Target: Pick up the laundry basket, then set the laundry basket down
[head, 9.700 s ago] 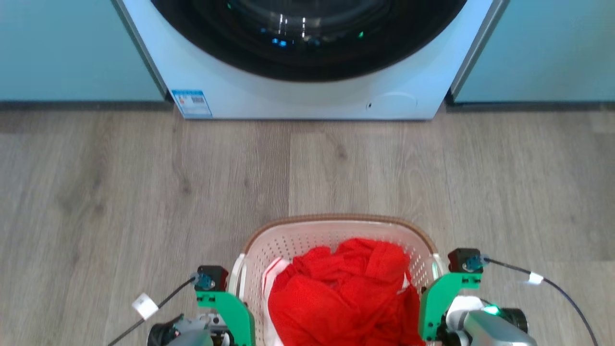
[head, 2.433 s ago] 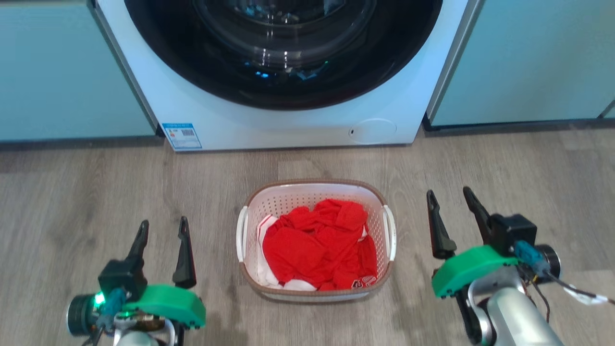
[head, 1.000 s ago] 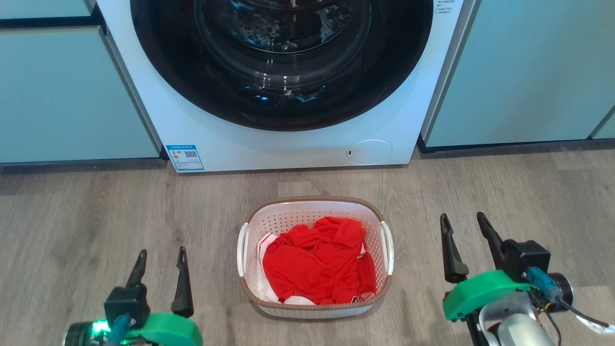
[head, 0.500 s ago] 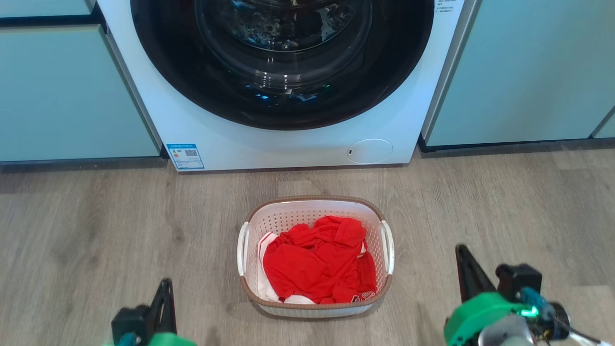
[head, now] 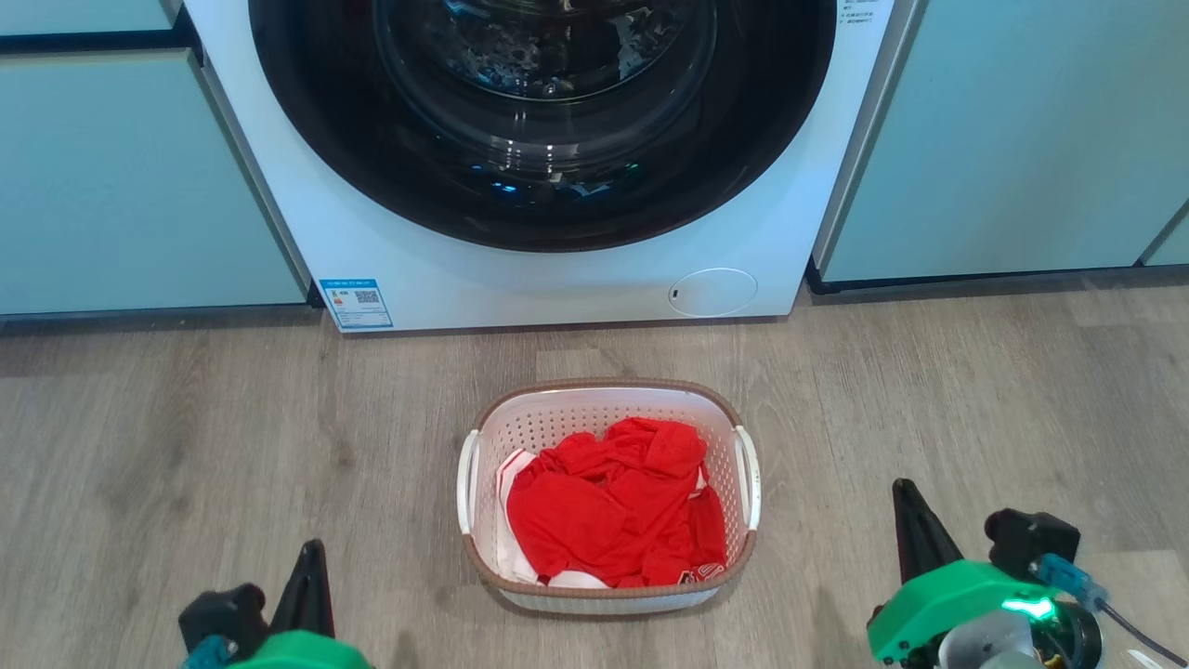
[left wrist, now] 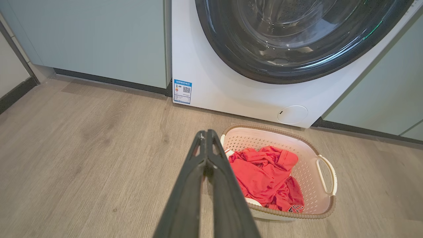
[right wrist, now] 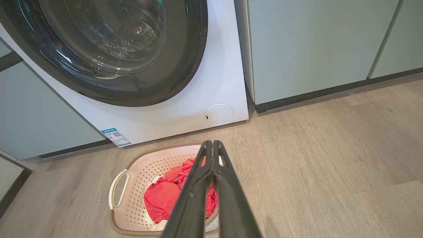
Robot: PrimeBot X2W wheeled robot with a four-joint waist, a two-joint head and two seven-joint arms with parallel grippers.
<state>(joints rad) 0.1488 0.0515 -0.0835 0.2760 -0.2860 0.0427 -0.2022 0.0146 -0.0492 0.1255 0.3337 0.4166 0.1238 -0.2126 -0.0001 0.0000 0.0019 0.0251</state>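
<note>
Left fingers [left wrist: 191,185]: clenched flat together, nothing between them. Right fingers [right wrist: 198,191]: the same, pressed shut and empty. Both pairs point forward, well above the grey wood-plank floor [head: 186,446].

Between the two pairs, ahead of the tips and well apart from each, the small white perforated plastic laundry basket with a brown rim [head: 576,423] sits flat on the floor. Neither white side handle [head: 748,478] is touched. A crumpled heap of red clothes [head: 613,502] lies inside, below the rim. Beyond the basket, further from the fingers, stands the white front-loading washing machine with a dark round door [head: 418,242].

We judge the basket set down and the task near done.

Risks as we read them:
- An arm swinging down and inward would strike the rim with shut fingers. The basket looks light and would likely skid or tip.
- A fresh grasp attempted with fingers clenched would jab the handle or wall and shove the basket away.
- Rolling forward would push the basket against the washing machine.
</note>
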